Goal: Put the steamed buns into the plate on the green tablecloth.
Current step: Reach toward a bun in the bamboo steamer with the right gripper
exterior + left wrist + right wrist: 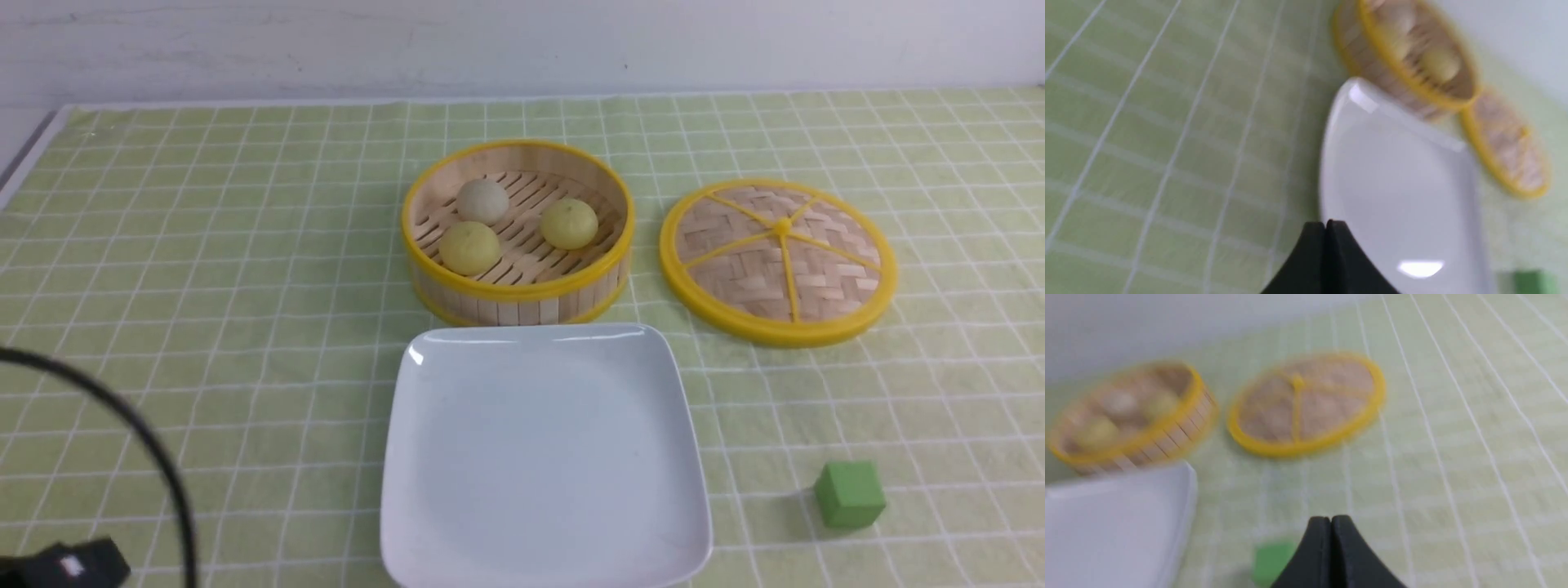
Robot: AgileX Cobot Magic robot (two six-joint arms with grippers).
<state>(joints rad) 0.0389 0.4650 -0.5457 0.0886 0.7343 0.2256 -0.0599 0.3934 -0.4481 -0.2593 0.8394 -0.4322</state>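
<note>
Three buns (470,248) in the steamer (522,298)
Plate (545,457) at the steamer's six o'clock; left gripper (1329,228) and right gripper (1329,522) closed, holding nothing.

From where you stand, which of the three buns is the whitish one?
The bun at the back left of the basket; the other two are pale yellow.

Front view's pretty bright and evenly lit, with small glare spots on the white square plate's (543,457) rim and soft shadows by the green cube (850,494). The black cable (131,416) up close is blurry. Both wrist views are kinda soft, left one dimmer, with a hard white glare patch on the plate.
</note>
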